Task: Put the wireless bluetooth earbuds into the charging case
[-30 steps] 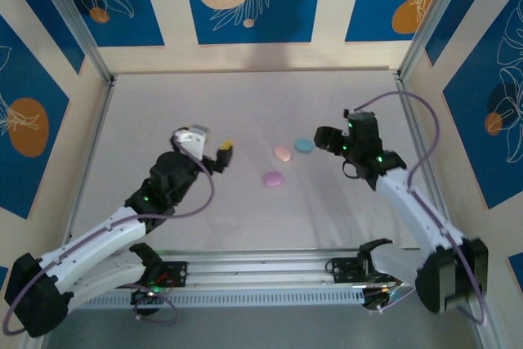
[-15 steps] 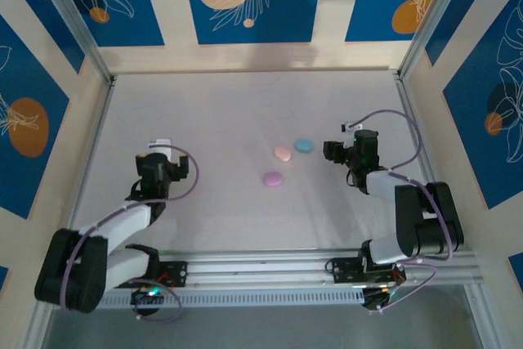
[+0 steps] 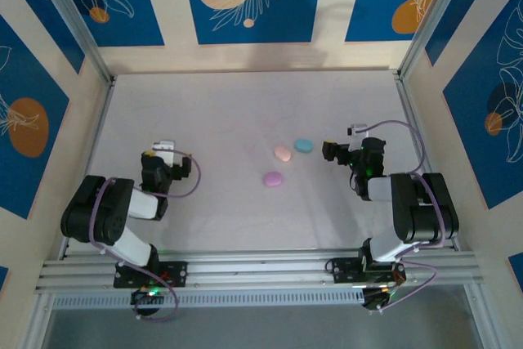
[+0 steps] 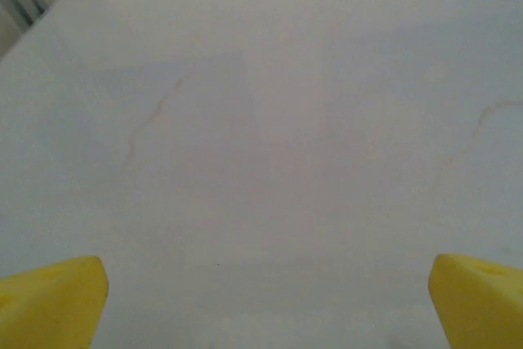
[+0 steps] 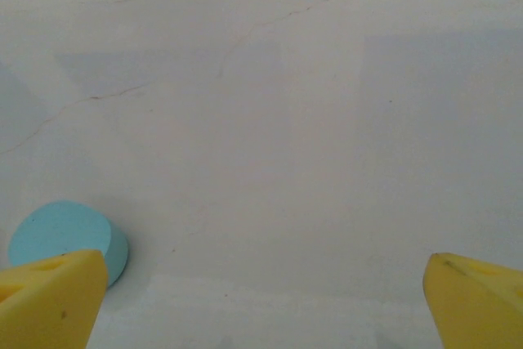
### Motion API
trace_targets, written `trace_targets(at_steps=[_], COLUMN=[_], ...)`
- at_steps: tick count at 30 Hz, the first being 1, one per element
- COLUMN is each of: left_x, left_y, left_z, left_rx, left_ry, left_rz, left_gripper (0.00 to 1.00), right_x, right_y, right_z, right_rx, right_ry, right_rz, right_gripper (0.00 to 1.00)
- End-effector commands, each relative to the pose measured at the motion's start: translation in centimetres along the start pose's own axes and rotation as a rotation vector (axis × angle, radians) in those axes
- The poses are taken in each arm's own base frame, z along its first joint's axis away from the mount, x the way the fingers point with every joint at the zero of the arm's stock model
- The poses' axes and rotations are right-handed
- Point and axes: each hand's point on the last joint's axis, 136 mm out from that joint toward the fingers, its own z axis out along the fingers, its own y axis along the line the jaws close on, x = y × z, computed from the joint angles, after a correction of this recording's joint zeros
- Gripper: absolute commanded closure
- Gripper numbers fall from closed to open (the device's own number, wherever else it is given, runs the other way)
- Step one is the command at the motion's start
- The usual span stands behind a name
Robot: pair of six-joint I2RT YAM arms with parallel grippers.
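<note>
- Left arm [image 3: 110, 214] sits folded low at the left edge of the table [image 3: 229, 104], well apart from the pastel pieces.
- Left gripper [image 4: 263, 300]: yellow fingertips [image 4: 49, 300] spread wide to either side, only bare tabletop between them. It holds nothing.
- Purple pebble [image 3: 272, 178] lies mid-table, nearest the robot of the three and loose on the surface.
- Pink pebble [image 3: 283, 153] is just beyond it and slightly to the right.
- Blue pebble [image 3: 303, 145] lies just beside the pink one; from above I cannot tell whether they touch.
- From overhead these three are too small to call as earbuds or charging case. The blue one looks like a thick closed disc in the right wrist view, so probably a case.
- Right gripper [image 5: 263, 298]: jaws spread wide and nothing pinched, with the blue pebble off its left fingertip, near but not between the fingers.
- Right arm [image 3: 413, 214] is folded at the right edge, its gripper pointing toward the far edge, the pebbles off to its left.
- Step in hand, as I judge it: nothing is grasped and no insertion is under way, though both arms are moving.
- Next move likely calls for the right gripper to shift left until the blue pebble sits centred between the fingers, then come down squarely. The piece is smooth and may skid if nudged off-centre.
</note>
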Motion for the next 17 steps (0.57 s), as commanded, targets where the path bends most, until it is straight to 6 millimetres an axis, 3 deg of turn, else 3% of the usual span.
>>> trace_targets(at_steps=[1, 17], left_x=[-2.52, -2.88], left_y=[1.78, 0.93], left_z=[1.38, 1.39], left_rx=[-0.084, -0.035], left_ry=[-0.004, -0.037], left_rz=[-0.051, -0.032], left_gripper=[0.00, 0.00], right_x=[-1.58, -1.60], right_y=[-0.11, -0.06], right_z=[0.09, 0.12], right_rx=[0.017, 0.012], right_ry=[-0.052, -0.049], right_rz=[-0.013, -0.012], right_gripper=[0.01, 0.01])
